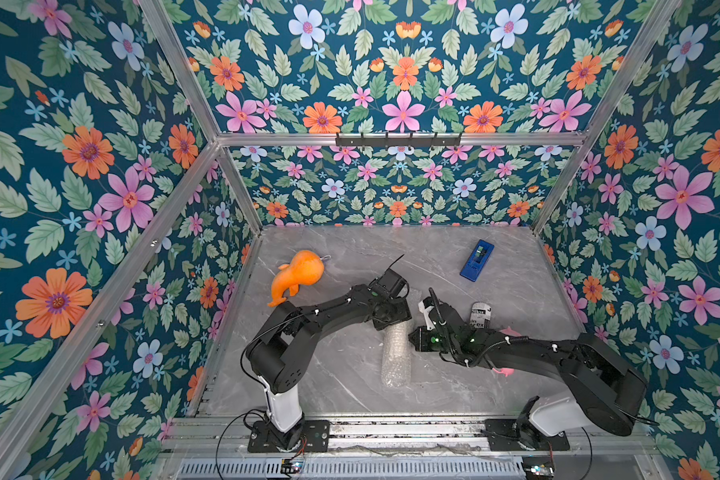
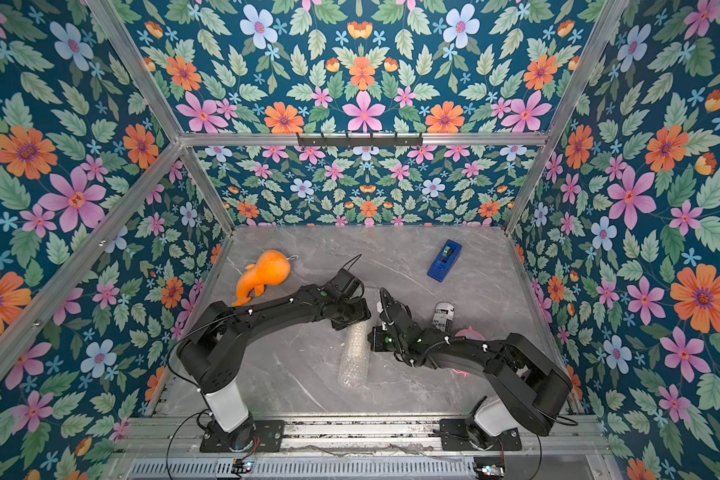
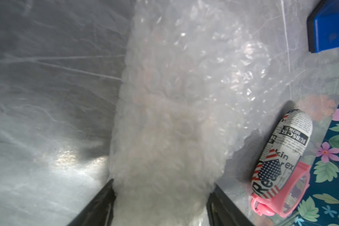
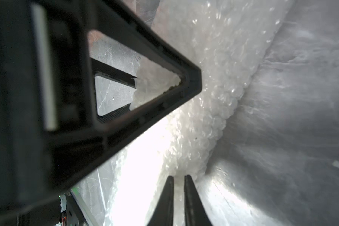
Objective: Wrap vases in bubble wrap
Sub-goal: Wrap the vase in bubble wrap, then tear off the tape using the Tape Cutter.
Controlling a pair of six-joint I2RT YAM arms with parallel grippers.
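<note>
left gripper [image 3: 162,185]: jaws wide, one on each side of the bubble wrap [image 3: 174,82] roll, both pressed on its flanks, so it holds the roll.
right gripper [image 4: 178,176]: jaws almost together with a thin slit between. Tips are at the roll's edge and wrap shows in the slit; cannot tell if it truly pinches.
gripper to gripper: close together, no contact seen. The left one's open-frame finger [image 4: 192,82] looms just ahead of the right wrist camera, laid against the roll.
bubble wrap: rolled into a tube lying flat on the table [image 1: 350,257]. In both top views the left gripper sits over its far stretch and the right gripper is at the flank facing the right arm. The near end sticks out free toward the arm bases. Loose film spreads flat beyond the left fingertips.
vase [image 3: 160,156]: inside the roll between the left jaws, only a pale core through the film, ribs unreadable.
newsprint-print case [image 3: 282,148]: lying just beside the right gripper's wrist, on the side away from the roll.
pink frame [image 3: 296,191]: glasses-like, touching the case's end.
tape dispenser [image 1: 476,259]: blue, well apart, beyond both grippers toward the back wall.
orange plush [image 1: 296,276]: well apart, off the left arm's outer side.
</note>
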